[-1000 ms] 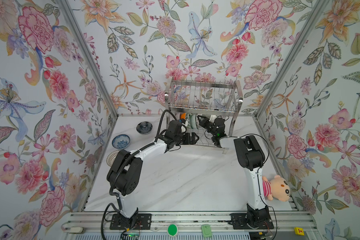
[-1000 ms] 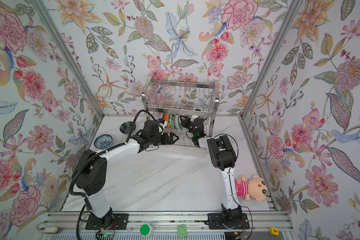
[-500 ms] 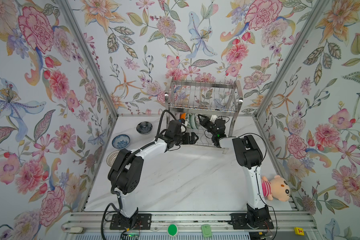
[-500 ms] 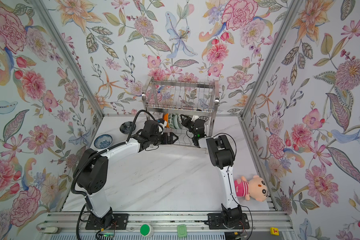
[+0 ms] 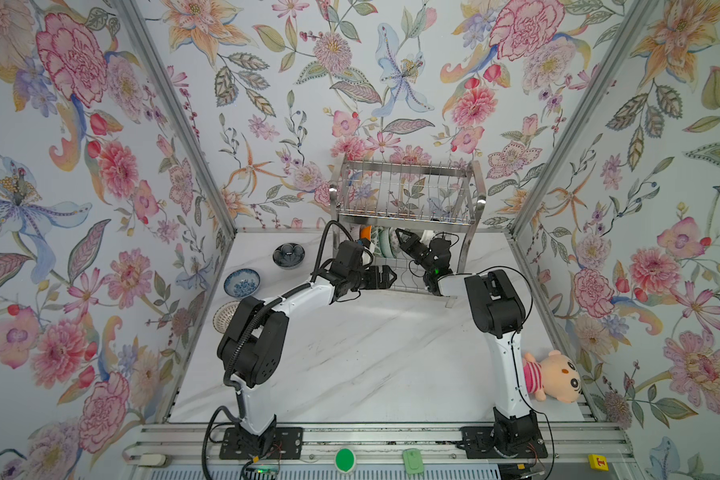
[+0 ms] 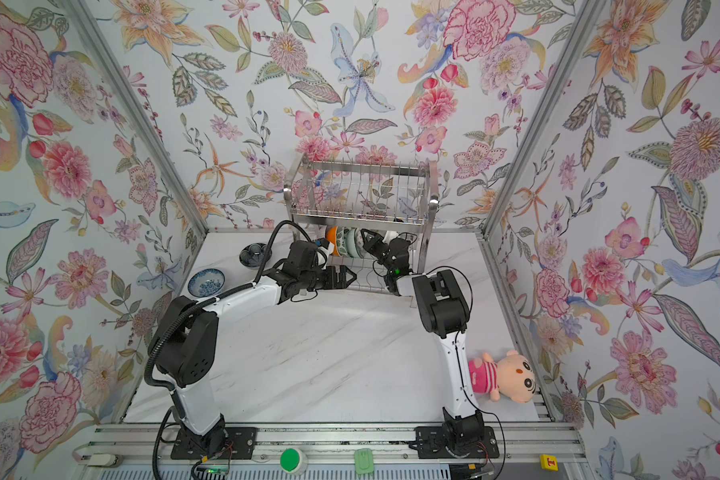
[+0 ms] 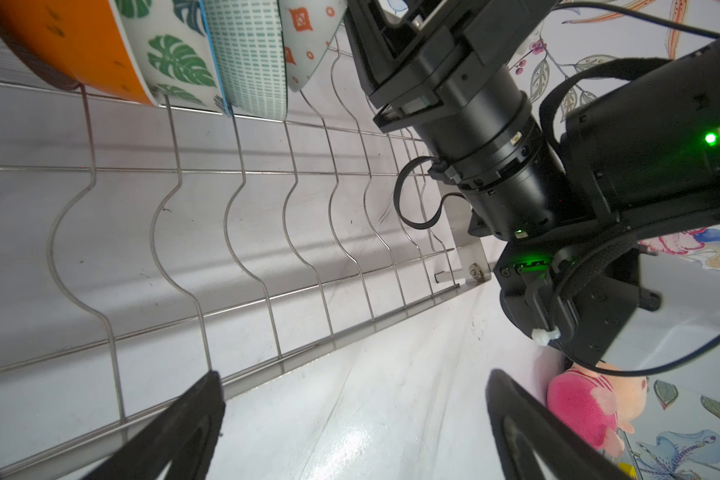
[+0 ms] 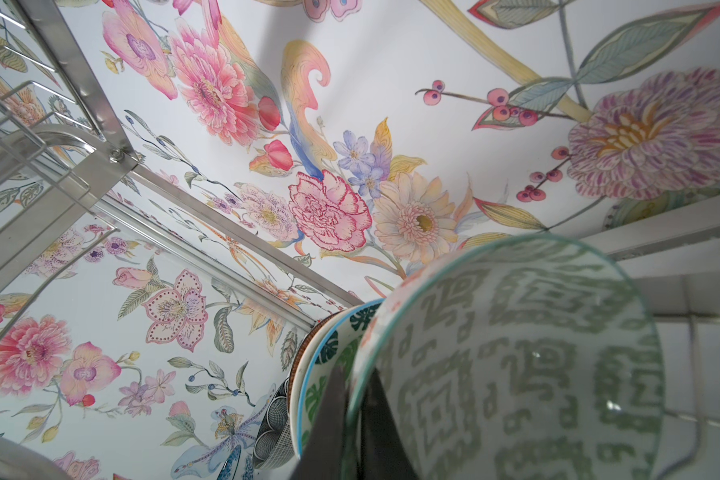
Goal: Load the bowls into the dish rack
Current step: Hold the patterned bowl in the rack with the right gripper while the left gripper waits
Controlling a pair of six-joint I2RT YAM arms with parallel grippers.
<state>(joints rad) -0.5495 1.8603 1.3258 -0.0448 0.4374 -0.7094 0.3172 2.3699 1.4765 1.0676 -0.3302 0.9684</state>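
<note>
Tallying: bowls (image 7: 175,62) stood in dish rack (image 5: 406,218) btm tier, right gripper (image 8: 354,374) pinched on patterned bowl (image 8: 516,353) rim, left gripper (image 7: 354,376) apart, empty; 3 loose bowls (image 5: 242,282) sat unloaded on table (image 5: 371,353).

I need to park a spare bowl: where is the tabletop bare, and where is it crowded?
Bare: the broad middle of the marble tabletop, from the dish rack forward. Crowded: the left edge, with navy bowl, floral bowl and lattice bowl; the plush toy sits front right.
</note>
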